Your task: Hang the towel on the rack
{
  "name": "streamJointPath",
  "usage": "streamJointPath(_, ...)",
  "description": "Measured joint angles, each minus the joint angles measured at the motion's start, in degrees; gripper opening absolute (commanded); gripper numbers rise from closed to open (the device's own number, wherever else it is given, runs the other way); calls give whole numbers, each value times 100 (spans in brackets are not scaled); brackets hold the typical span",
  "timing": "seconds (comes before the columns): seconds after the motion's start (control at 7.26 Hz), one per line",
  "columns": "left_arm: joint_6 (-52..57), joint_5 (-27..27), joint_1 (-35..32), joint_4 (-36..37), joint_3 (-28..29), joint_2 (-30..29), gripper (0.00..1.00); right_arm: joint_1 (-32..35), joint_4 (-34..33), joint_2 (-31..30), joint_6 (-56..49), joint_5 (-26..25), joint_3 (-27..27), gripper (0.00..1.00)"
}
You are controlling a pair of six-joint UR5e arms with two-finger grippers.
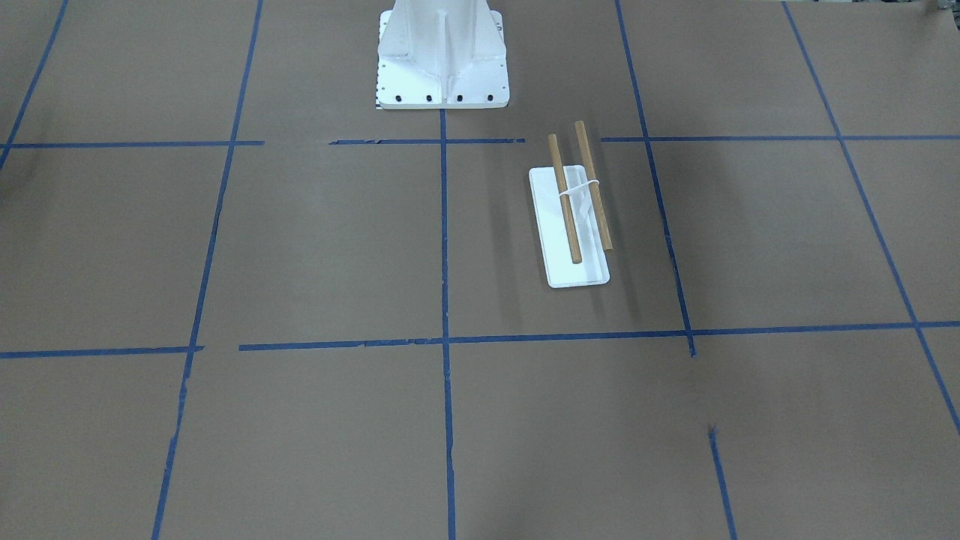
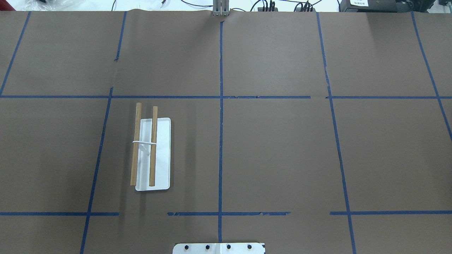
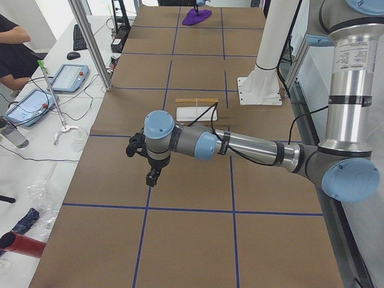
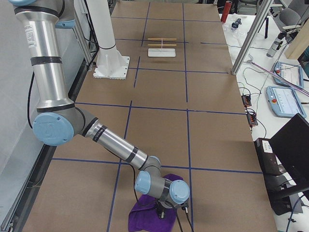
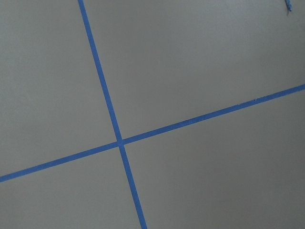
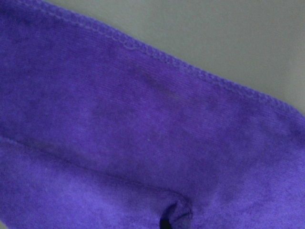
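Note:
The rack (image 1: 559, 266) stands on the brown table, with a white base and two wooden dowels (image 2: 153, 144); it also shows in the exterior left view (image 3: 197, 110) and the exterior right view (image 4: 161, 49). The purple towel (image 4: 142, 217) lies rumpled at the table's end on my right, far off in the exterior left view (image 3: 197, 16). It fills the right wrist view (image 6: 143, 133). My right gripper (image 4: 164, 211) is down on the towel; it is nearly shut. My left gripper (image 3: 153, 177) hangs over bare table, away from the rack; I cannot tell its state.
The white bolted robot pedestal (image 1: 442, 60) stands near the rack and shows in the overhead view (image 2: 219, 248). Blue tape lines (image 5: 119, 141) cross the table. Beside the table are a metal post (image 3: 90, 42), tablets (image 3: 69, 77) and an operator (image 3: 12, 48).

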Motion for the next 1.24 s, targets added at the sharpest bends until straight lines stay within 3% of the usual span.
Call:
streamJointPath(0.28, 0, 0, -3, -1, -16, 5, 100, 88, -418, -73, -16, 117, 945, 0)
streamJointPath(0.83, -405, -246, 122, -80, -164, -147, 100, 136, -2860, -741, 134, 523, 4733, 0)
streamJointPath(0.96, -959, -568, 373, -314, -193, -256, 100, -76, -3342, -775, 495, 624, 5585, 0)
streamJointPath(1.24, -3064, -973, 1095, -1546, -211, -444, 100, -684, -3674, -678, 1808, 985, 6842, 0)
